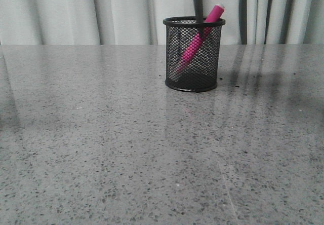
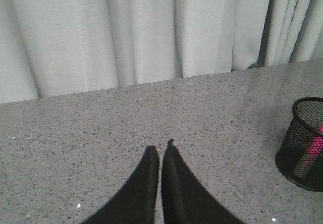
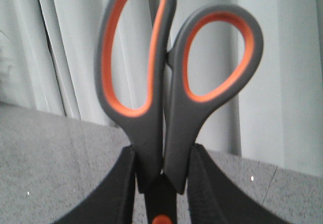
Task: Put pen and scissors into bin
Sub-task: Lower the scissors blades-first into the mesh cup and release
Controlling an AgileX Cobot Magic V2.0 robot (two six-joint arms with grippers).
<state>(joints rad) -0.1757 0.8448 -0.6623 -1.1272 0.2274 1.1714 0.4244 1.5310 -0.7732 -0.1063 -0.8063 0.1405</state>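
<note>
Fingers of the right gripper point(image 3: 161, 183) clamp the scissors point(image 3: 166, 82) just below the handles, blades pointing down and the orange loops standing upright toward the curtain. The left gripper point(image 2: 160, 151) has its jaws pressed together on nothing, hovering high over bare bench, with the bin point(image 2: 304, 143) off to one side of it.

The pen point(image 1: 198, 37) is already in the bin point(image 1: 193, 53), leaning with its upper end poking over the rim, so the pen step looks done and the scissors step is in hand. The bin stands near the back edge of the bench, a little right of centre.

Next, I'd say, the blades, their tips already just inside the bin's mouth, must be kept clear of the leaning pen, lowered further, then let go.

From the front, only a dark strip dipping below the bin's rim hints at the blades; neither arm is clearly seen there. The right wrist view hides the blade tips and the bin entirely, so how far in the tips reach is hard to tell.
</note>
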